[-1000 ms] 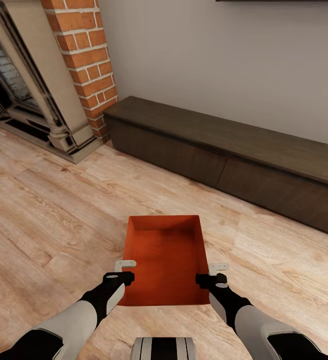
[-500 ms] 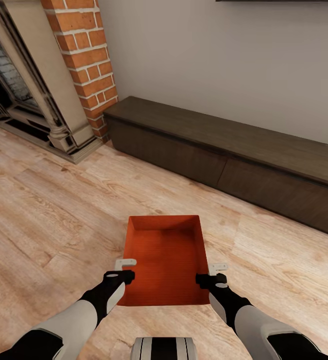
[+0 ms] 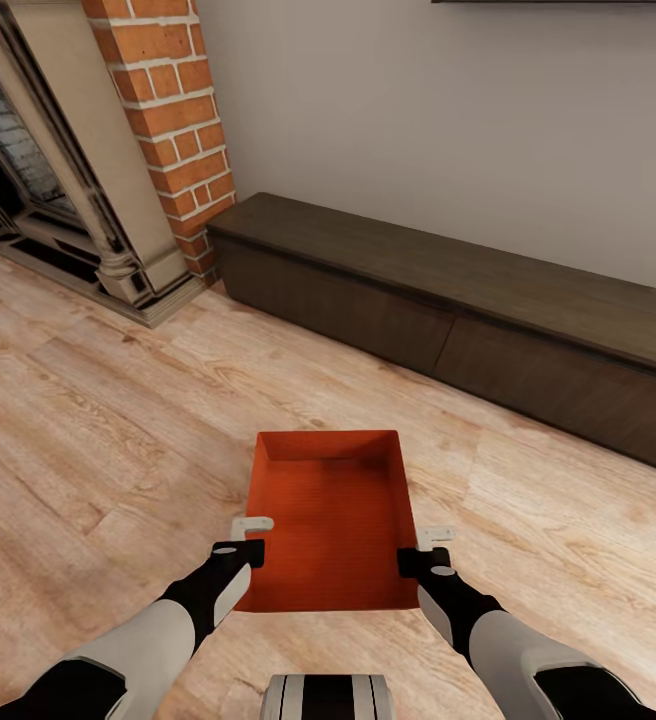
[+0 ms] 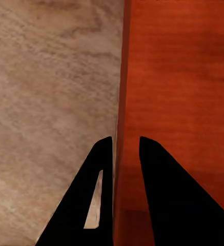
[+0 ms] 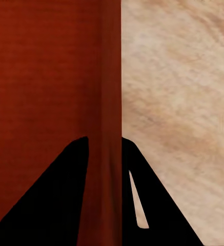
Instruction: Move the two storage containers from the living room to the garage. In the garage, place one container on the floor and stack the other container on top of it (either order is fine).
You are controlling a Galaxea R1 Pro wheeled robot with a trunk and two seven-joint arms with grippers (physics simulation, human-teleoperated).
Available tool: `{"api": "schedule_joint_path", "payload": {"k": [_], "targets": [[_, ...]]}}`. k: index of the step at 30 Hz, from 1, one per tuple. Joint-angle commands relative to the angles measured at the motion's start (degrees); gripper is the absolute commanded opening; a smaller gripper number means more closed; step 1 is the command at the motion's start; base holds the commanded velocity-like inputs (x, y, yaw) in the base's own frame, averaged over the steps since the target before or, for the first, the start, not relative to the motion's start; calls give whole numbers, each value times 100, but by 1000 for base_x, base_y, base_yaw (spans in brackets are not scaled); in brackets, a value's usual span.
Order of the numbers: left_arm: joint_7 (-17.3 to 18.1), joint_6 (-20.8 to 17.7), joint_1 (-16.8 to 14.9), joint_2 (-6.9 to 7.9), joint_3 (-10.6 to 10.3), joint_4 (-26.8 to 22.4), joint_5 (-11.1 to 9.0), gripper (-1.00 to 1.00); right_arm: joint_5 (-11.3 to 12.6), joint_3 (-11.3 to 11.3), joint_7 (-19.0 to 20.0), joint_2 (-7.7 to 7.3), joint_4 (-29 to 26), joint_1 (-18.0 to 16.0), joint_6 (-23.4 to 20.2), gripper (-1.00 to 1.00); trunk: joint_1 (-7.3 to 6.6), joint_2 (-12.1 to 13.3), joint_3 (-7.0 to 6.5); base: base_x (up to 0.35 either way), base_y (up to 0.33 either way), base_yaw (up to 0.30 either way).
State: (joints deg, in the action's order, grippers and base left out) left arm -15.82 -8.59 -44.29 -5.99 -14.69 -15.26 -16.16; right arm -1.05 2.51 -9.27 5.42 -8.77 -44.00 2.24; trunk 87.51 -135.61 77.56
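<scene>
1. Your storage container (image 3: 330, 520) sits on the light wood plank floor (image 3: 88, 420) directly ahead at 12 o'clock, open top up, nothing visible inside it.
2. Your left gripper (image 3: 251, 540) straddles the container's left long wall: in the left wrist view one finger (image 4: 91, 205) is outside over the planks and the other inside over the orange bottom, wall (image 4: 123, 128) between them. The jaws stand narrowly apart, close about the wall; you cannot tell from these views whether they press it.
3. Your right gripper (image 3: 426, 549) does the same on the right long wall (image 5: 109, 102), one finger (image 5: 142, 205) outside, one inside, with the same narrow gap.
4. From 12 to 2 o'clock, beyond the container, the long low dark-wood cabinet (image 3: 468, 310) runs along the pale wall.
5. At 10 to 11 o'clock stand the red-brick column (image 3: 168, 110) and fireplace surround (image 3: 58, 200), well apart from the container.
</scene>
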Motion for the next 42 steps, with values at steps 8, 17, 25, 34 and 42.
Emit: {"api": "schedule_joint_path", "payload": {"k": [8, 17, 25, 34, 42], "targets": [[-61, -46, -1, -7, -10, -16, 60, -100, -17, -22, -47, -5, 7, -3, 20, -100, -1, -1, 3, 0, 0, 0], [-62, -46, -1, -2, -7, -29, 60, -100, -4, -22, -49, -13, 7, -4, 22, -100, -1, -1, 3, 0, 0, 0], [-62, -46, -1, 0, -3, -38, 60, -100, -18, -22, -41, -17, 6, -3, 16, -100, -177, 320, -140, 0, 0, 0], [-62, -46, -1, 1, -4, -47, 60, -100, -32, -20, -41, -9, 7, -3, 13, -100, -374, 681, -302, 0, 0, 0], [-58, -46, -1, 8, 8, -39, 60, -100, -29, -22, -48, -6, 6, -3, 20, -100, -550, 1001, -446, 0, 0, 0]]}}
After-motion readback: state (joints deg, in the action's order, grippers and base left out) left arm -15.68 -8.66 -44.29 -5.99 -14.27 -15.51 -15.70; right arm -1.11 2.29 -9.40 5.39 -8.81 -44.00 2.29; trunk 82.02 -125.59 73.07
